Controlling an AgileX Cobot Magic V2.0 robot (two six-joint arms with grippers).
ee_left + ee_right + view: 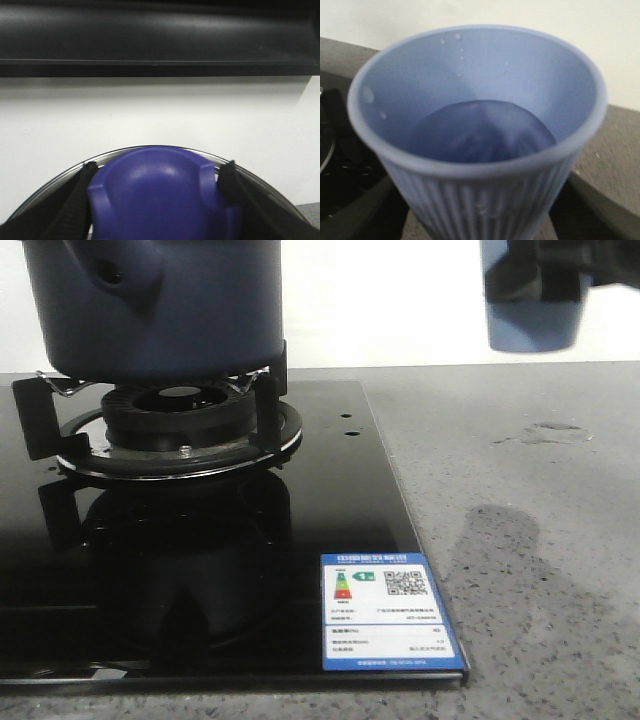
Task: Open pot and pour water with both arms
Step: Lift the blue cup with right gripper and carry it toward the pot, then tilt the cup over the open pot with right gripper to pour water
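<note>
The energy label (387, 611) lies on the black hob (330, 500). Behind, the pot (150, 305) sits on the burner (180, 420). Left pincer (159, 192) clamps the lid knob (160, 195); right pincer (480, 220) grips the cup (477, 135) above the counter (540, 540).

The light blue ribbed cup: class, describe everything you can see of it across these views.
The light blue ribbed plastic-looking cup has vertical ribs outside and a smooth inside with a thick rounded rim. Droplets cling to its inner wall, and a shallow pool of water lies at its bottom. It hangs roughly upright, held by the right hand above the grey speckled countertop, clear of the surface, to the right of the dark navy-blue round pot.
</note>
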